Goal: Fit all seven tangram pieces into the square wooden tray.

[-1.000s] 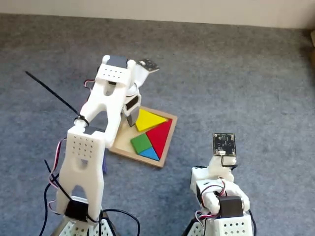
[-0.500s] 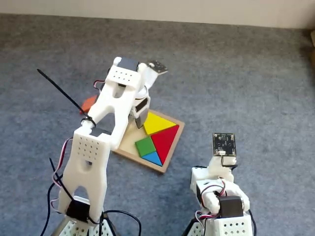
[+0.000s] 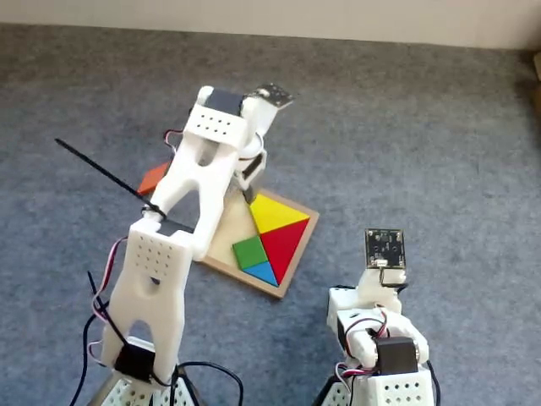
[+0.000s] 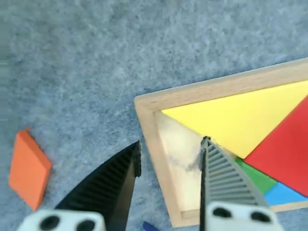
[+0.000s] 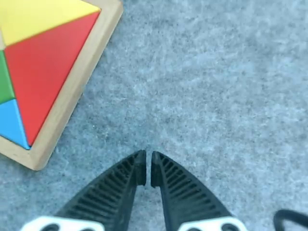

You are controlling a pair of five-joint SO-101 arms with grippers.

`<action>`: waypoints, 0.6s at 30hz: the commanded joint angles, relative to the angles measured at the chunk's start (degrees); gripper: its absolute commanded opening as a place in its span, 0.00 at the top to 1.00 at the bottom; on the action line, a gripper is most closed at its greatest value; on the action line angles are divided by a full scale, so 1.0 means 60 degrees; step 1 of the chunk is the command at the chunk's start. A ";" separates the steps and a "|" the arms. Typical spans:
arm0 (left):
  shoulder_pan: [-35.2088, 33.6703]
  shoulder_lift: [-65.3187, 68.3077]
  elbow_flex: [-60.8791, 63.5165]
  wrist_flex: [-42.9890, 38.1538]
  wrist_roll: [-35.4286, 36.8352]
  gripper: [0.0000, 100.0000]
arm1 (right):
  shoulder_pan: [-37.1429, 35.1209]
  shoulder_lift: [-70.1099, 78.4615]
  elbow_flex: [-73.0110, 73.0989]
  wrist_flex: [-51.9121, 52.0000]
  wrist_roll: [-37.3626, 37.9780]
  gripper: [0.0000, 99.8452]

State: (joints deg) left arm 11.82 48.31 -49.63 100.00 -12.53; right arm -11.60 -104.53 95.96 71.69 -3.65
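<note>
The square wooden tray (image 3: 295, 263) lies on the carpet and holds a yellow triangle (image 3: 274, 211), a red triangle (image 3: 286, 242), a green square (image 3: 247, 251) and a small blue triangle (image 3: 264, 272). Its left part is bare wood (image 4: 180, 168). My left gripper (image 4: 171, 151) is open and straddles the tray's rim (image 4: 148, 134) near a corner, one finger outside and one over the bare wood. An orange piece (image 4: 29, 168) lies on the carpet left of the tray (image 3: 154, 178). My right gripper (image 5: 144, 168) is shut over bare carpet, off the tray's right edge (image 5: 72, 96).
Grey carpet surrounds the tray. The left arm (image 3: 194, 203) covers the tray's left part in the high view. A sliver of a dark blue piece (image 4: 149, 225) shows by the left gripper's base. The right arm (image 3: 380, 338) stands folded at the front right.
The left arm has swung away and to the right, and the tray has slid and turned a little rightward with it. The orange piece has come into sight. The right arm is still.
</note>
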 commanded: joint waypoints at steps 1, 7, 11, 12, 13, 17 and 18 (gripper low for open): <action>-0.0813 -0.1590 -0.0505 0.0161 0.0059 0.80 | 0.0110 -0.0212 0.1297 0.0066 -0.0059 0.97; -0.2278 -0.2440 -0.0491 0.0161 -0.0015 0.79 | 0.0110 -0.0212 0.1297 0.0066 -0.0059 0.97; -0.3187 -0.2454 -0.0462 0.0161 -0.0938 0.79 | 0.0110 -0.0212 0.1297 0.0066 -0.0059 0.97; -0.3407 -0.2454 -0.0344 0.0161 -0.1187 0.79 | 0.0110 -0.0212 0.1297 0.0066 -0.0059 0.97; -0.3612 -0.2527 -0.0168 0.0161 -0.1289 0.79 | 0.0110 -0.0212 0.1297 0.0066 -0.0059 0.97; -0.4183 -0.2821 0.0549 0.0176 -0.1392 0.80 | 0.0110 -0.0212 0.1297 0.0066 -0.0059 0.97; -0.4242 -0.2967 0.0886 0.0176 -0.1553 0.80 | 0.0110 -0.0212 0.1297 0.0066 -0.0059 0.97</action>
State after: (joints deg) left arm -10.86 36.88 -47.52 100.53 -19.91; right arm -11.60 -104.53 95.96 71.69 -3.65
